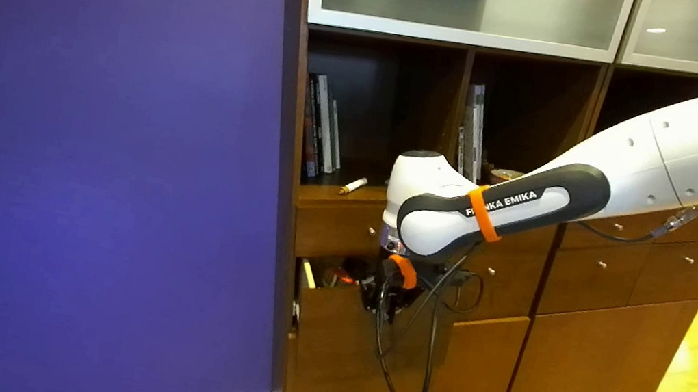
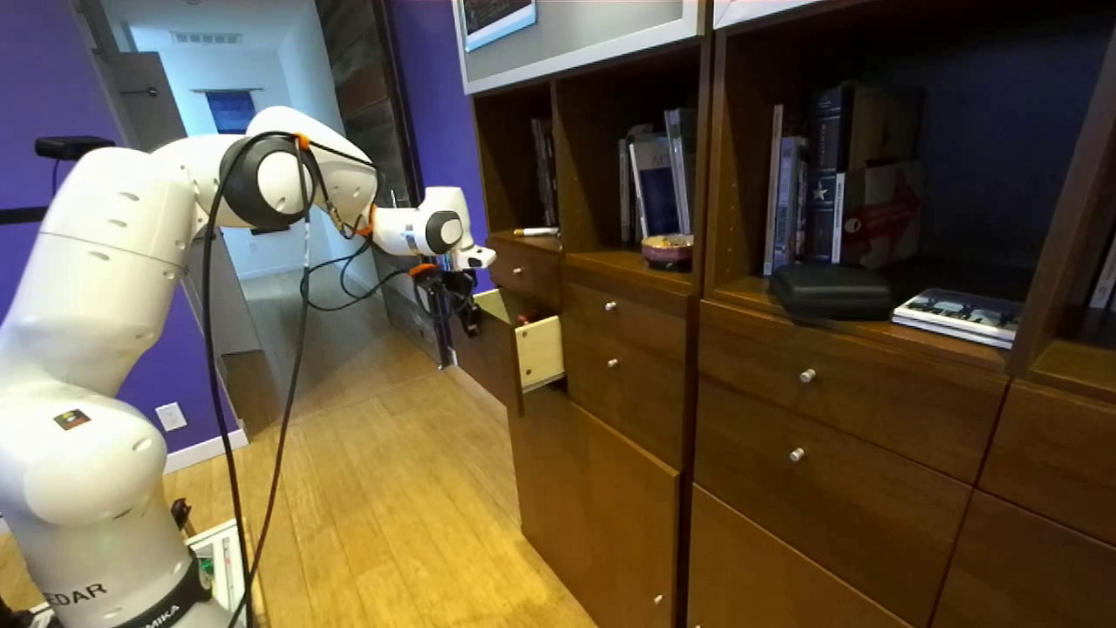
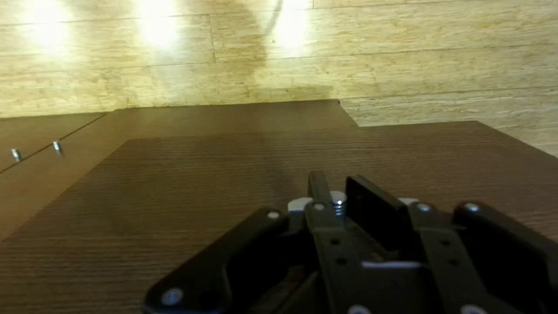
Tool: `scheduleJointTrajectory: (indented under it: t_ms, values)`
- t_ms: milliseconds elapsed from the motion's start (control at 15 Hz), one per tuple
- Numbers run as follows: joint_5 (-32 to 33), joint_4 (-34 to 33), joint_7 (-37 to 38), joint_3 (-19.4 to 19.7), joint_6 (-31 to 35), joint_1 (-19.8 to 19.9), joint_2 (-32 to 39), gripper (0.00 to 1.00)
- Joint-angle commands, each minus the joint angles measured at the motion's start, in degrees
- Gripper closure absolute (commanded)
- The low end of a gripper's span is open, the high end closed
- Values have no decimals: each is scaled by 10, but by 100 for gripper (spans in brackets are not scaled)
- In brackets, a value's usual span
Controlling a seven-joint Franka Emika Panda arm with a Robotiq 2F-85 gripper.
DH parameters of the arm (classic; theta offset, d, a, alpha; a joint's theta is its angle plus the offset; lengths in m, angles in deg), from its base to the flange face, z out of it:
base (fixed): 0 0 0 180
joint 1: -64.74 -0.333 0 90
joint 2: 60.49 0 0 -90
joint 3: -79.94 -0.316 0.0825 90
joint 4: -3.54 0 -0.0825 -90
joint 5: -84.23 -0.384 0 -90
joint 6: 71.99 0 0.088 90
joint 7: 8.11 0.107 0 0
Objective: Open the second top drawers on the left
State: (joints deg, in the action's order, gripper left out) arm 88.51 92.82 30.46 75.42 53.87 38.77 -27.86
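Note:
The left second top drawer [image 1: 333, 325] is pulled out of the brown cabinet. Its pale side [image 2: 540, 351] shows in an exterior view, and reddish items [image 1: 343, 278] lie inside. My gripper [image 3: 338, 185] is at the front of this drawer, with its fingers on both sides of the silver knob [image 3: 338, 202], close against it. In both exterior views the gripper [image 2: 469, 321] is dark and its fingertips are hard to make out; the knob is hidden there. The matching drawer to its right [image 2: 632, 406] is shut, with its silver knob [image 2: 612, 363] showing.
Shallower drawers [image 2: 526, 272] sit above, shut. Tall doors [image 2: 602, 515] are below. The open shelf above holds a marker [image 1: 354, 186], books [image 1: 325, 123] and a bowl [image 2: 668, 251]. A purple wall [image 1: 106, 153] stands beside the cabinet. Cables [image 1: 426, 373] hang from the wrist.

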Motion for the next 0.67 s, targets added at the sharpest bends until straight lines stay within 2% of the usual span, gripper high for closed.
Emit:
scheduleJointTrajectory:
  t_ms: [0, 67, 133, 267, 333, 600]
  values:
    - [-34, 96, 17, -20, -10, 12, -81, 95]
    - [-36, 107, 22, -22, -13, 13, -91, 95]
    - [-39, 117, 25, -24, -15, 14, -102, 89]
    - [-42, 130, 33, -29, -17, 17, -121, 63]
    - [-38, 134, 38, -29, -17, 17, -129, 63]
    - [-33, 136, 44, -35, -18, 23, -166, 37]
